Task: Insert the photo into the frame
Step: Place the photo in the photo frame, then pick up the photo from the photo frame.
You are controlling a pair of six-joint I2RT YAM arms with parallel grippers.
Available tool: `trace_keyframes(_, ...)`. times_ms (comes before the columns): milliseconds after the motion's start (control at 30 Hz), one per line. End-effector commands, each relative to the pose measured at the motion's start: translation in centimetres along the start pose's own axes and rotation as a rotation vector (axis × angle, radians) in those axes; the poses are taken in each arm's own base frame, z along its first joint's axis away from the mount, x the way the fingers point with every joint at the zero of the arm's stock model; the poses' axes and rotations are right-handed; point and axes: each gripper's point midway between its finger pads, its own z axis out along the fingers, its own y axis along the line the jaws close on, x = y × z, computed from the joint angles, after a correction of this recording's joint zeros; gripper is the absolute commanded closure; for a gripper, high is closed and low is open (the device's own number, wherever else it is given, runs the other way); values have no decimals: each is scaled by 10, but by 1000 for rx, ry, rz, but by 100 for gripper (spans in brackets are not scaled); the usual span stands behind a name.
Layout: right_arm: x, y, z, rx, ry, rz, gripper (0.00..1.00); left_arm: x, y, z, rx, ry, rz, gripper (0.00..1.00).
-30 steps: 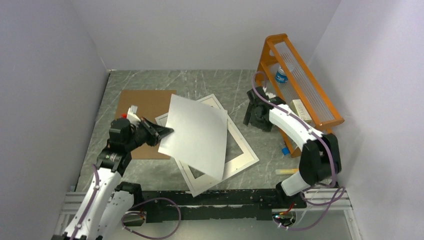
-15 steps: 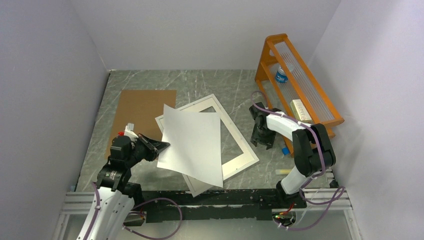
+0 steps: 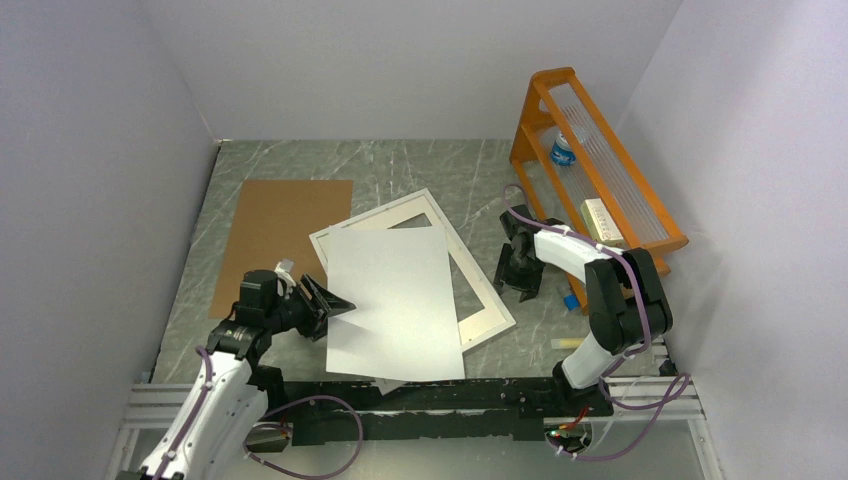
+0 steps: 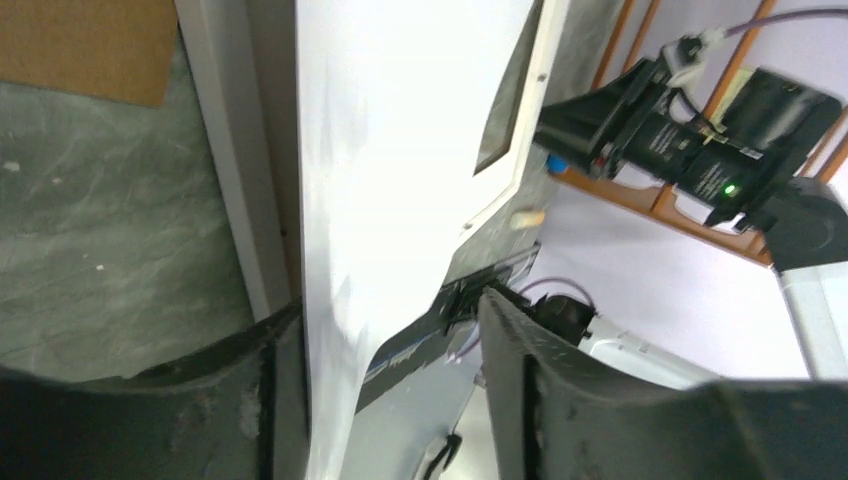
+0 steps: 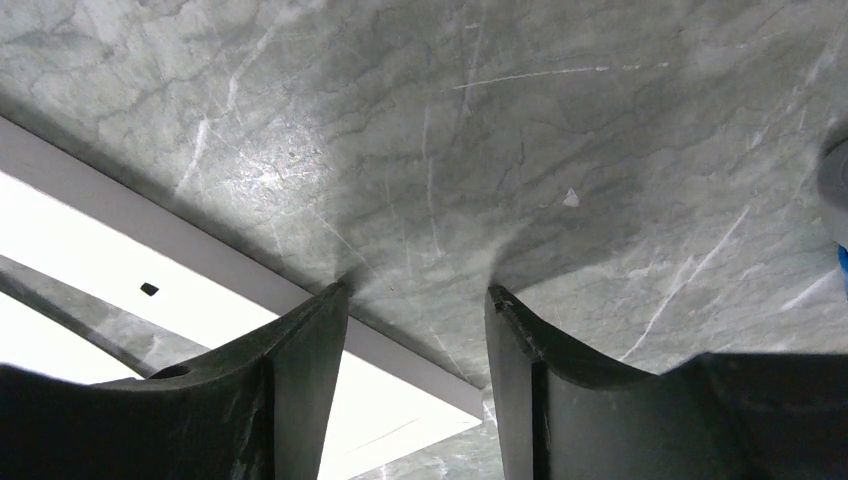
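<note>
The photo (image 3: 395, 300) is still raised at its left edge, with its plain white side up, covering most of the frame (image 3: 385, 213), whose narrow white border shows at the back and right. My left gripper (image 3: 335, 303) is open at the photo's left edge. In the left wrist view the photo (image 4: 400, 150) runs between the spread fingers, close to the left one, with the frame's border (image 4: 535, 110) beyond. My right gripper (image 3: 519, 283) points down at the table by the frame's right side, open. In the right wrist view a frame corner (image 5: 220, 255) passes under its left finger (image 5: 300, 360).
A brown backing board (image 3: 275, 230) lies at the back left. An orange rack (image 3: 600, 170) stands along the right wall, holding a bottle (image 3: 562, 150) and a box (image 3: 600, 220). A pale stick (image 3: 572, 343) lies near the right arm's base. A white corner (image 3: 392, 385) pokes out under the photo's near edge.
The photo went from tilted in the air to lower over the frame, its left edge still raised. My left gripper came down towards the near edge and opened. My right gripper came down by the frame's side.
</note>
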Motion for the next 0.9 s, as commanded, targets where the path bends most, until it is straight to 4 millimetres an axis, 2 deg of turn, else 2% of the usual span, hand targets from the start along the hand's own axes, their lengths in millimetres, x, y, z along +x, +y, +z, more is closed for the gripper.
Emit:
trace_keyframes(0, 29, 7, 19, -50, 121, -27, 44, 12, -9, 3, 78, 127, 88, 28)
trace_keyframes(67, 30, 7, 19, -53, 125, -35, 44, 10, -5, 9, 70, 173, 93, 23)
trace_keyframes(167, 30, 9, 20, -63, 131, -45, 44, 0, -4, 16, 52, 191, 69, 26)
trace_keyframes(300, 31, 13, 20, -88, 134, -51, 45, -26, -13, 18, 51, 157, 80, 31)
trace_keyframes(433, 31, 21, 21, -131, 142, -55, 47, -52, -12, 16, 40, 127, 53, 32)
trace_keyframes(533, 31, 27, 20, -168, 146, -60, 48, -60, -13, 19, 53, 134, 35, 29)
trace_keyframes(600, 32, 32, 19, -197, 149, -61, 50, -62, -11, 24, 56, 151, 30, 32)
trace_keyframes(700, 34, 40, 17, -246, 159, -57, 53, -65, -7, 31, 41, 178, 21, 47)
trace_keyframes(867, 46, 45, 14, -299, 190, -31, 56, -72, -7, 33, 23, 194, 35, 88)
